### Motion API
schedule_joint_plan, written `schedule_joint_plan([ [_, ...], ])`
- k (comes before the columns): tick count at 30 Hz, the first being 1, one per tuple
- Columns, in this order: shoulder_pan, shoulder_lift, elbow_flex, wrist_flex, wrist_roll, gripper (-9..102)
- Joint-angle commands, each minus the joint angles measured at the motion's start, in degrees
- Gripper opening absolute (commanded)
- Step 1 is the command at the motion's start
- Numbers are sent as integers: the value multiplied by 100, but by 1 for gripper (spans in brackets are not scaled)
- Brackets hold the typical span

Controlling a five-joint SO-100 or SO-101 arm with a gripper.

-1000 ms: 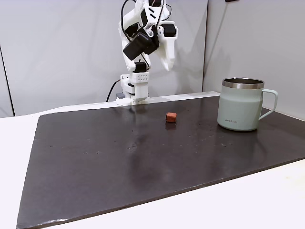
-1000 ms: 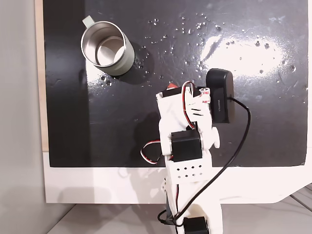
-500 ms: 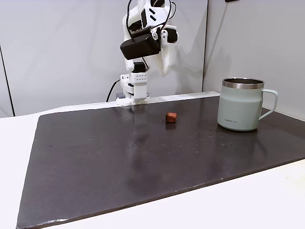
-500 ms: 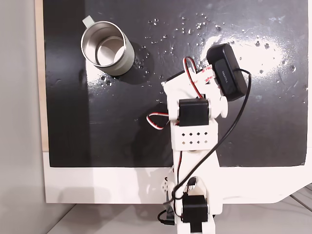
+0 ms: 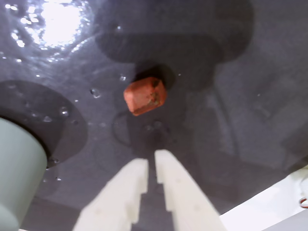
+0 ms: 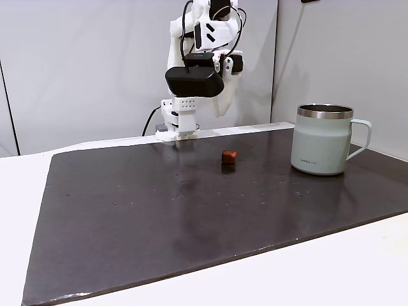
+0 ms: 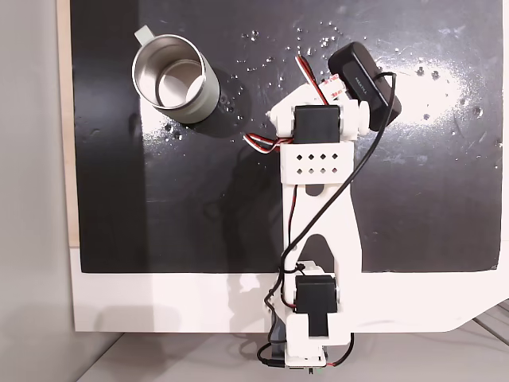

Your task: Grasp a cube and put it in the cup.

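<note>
The small reddish-brown cube [image 5: 145, 96] lies on the dark mat, just ahead of my gripper [image 5: 150, 161] in the wrist view. The two white fingers stand close together with only a thin slit between them and hold nothing. In a fixed view the gripper [image 6: 222, 105] hangs well above the mat, behind and over the cube [image 6: 229, 156]. The sage-green cup [image 6: 322, 140] stands upright to the right of the cube. From above, the cup [image 7: 171, 78] sits at the upper left with its mouth open, and the arm hides the cube.
A black mat [image 6: 127, 210] covers most of the white table [image 6: 357, 268]. The arm's base [image 6: 178, 124] stands at the mat's far edge. Water droplets and bright glare [image 7: 398, 72] mark the mat. A grey wall rises close behind.
The arm has shifted a little, carrying the gripper and wrist camera slightly forward and lower over the mat near the cube. Cube and cup have not moved.
</note>
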Motion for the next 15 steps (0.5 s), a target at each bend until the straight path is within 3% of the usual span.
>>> schedule_joint_plan([
  [1,-62,-9,-396,44,-246,0],
  [9,-281,-325,-396,237,-483,2],
  [15,-352,-448,-378,308,-483,14],
])
